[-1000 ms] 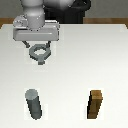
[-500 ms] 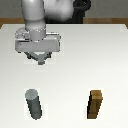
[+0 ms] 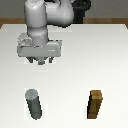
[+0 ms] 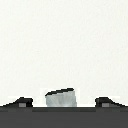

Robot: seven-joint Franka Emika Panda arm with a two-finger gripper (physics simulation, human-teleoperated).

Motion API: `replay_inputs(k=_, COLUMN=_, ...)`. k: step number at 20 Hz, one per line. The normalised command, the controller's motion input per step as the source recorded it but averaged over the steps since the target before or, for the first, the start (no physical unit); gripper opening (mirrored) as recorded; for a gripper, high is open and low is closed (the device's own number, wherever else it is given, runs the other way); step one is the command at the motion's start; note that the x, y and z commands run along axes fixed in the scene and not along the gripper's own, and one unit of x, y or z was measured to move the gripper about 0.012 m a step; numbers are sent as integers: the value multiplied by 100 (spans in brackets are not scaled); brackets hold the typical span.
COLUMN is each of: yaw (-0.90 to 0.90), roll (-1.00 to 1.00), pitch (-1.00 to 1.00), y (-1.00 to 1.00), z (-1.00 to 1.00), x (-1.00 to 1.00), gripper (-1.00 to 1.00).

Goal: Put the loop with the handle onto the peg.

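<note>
Surrounding white table [image 3: 110, 60], dark backdrop [image 3: 100, 12]

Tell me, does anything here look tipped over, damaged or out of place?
Nothing stands out. The peg and the wooden block stand upright and apart on the table. The gripper hangs above the table behind them.
</note>
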Motion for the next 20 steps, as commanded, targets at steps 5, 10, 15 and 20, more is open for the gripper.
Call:
replay_inputs(k=5, yaw=0, roll=0, pitch=0, y=0, z=0, x=0, gripper=-100)
replay_inputs(k=10, yaw=0, roll=0, pitch=0, y=0, z=0, x=0, gripper=-100)
replay_inputs(k=15, yaw=0, roll=0, pitch=0, y=0, z=20, x=0, gripper=-100)
replay_inputs(k=20, yaw=0, roll=0, pitch=0, y=0, z=100, x=0, gripper=-100)
